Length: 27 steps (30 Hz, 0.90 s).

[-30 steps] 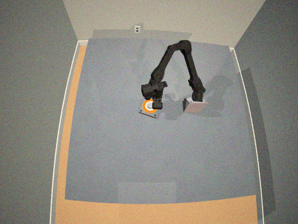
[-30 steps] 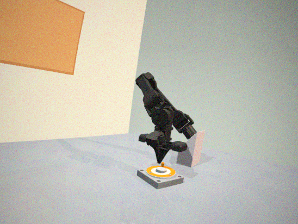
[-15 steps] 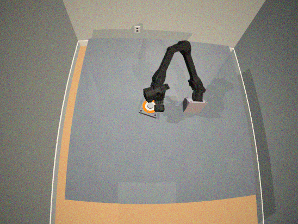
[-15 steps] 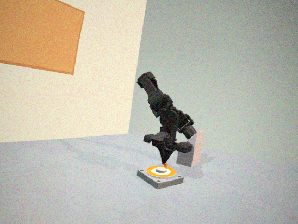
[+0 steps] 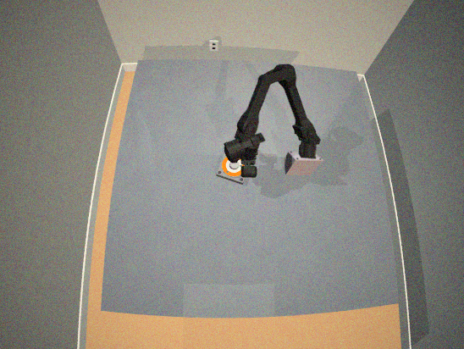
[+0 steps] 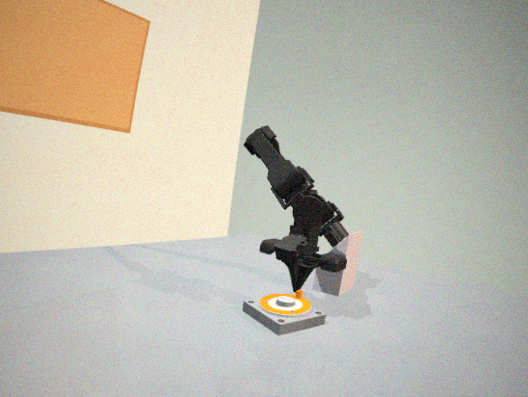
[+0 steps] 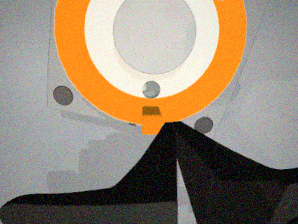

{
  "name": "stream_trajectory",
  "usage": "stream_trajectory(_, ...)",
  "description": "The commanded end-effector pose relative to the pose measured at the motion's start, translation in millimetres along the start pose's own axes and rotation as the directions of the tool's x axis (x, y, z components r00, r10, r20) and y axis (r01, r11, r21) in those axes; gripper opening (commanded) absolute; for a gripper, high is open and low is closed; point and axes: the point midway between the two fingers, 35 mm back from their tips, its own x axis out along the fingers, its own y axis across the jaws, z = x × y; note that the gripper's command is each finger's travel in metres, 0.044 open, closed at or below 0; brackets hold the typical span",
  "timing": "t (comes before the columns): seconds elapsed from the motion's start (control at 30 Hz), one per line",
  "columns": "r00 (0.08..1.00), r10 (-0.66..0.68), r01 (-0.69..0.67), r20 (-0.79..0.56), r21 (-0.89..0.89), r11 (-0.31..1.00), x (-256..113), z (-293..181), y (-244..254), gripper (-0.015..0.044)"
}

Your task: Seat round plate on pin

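The round plate [image 7: 150,44] is orange with a white inner ring and sits around the grey post [image 7: 154,27] on the square grey base [image 6: 283,318]. Its small orange tab [image 7: 152,111] points toward my gripper, and the hole [image 7: 150,88] next to the tab shows something grey inside. My gripper [image 7: 172,128] is shut and empty, its fingertips right at the tab's outer edge. In the exterior view the fingertips [image 6: 297,288] point down just above the upright tab [image 6: 299,292] at the plate's far right rim. I cannot tell whether they touch it.
The arm's pale mounting block [image 6: 341,265] stands just behind and right of the base. The base has bolt holes at its corners [image 7: 63,95]. In the top view the wrist [image 5: 241,148] covers part of the plate [image 5: 230,169].
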Motion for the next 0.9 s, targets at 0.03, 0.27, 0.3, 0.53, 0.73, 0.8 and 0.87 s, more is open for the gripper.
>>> stream_trajectory(0.03, 1.0, 0.007, -0.007, -0.006, 0.003, 1.0, 0.4, -1.2, 5.4, 0.0)
stream_trajectory(0.27, 1.0, 0.007, -0.007, -0.006, 0.004, 1.0, 0.8, -0.8, 9.5, 0.0)
stream_trajectory(0.3, 1.0, 0.007, -0.007, -0.006, 0.004, 1.0, 0.9, -0.6, 10.1, 0.0)
stream_trajectory(0.53, 1.0, 0.009, -0.009, -0.005, 0.003, 1.0, -14.6, 0.6, 11.2, 0.0)
stream_trajectory(0.73, 1.0, 0.009, -0.009, -0.006, 0.003, 1.0, -43.9, -0.5, 10.3, 0.0)
stream_trajectory(0.8, 1.0, 0.009, -0.009, -0.006, 0.003, 1.0, -46.9, 0.0, 10.2, 0.0)
stream_trajectory(0.87, 1.0, 0.005, -0.005, 0.0, -0.004, 1.0, -38.2, 0.4, 10.4, 0.0)
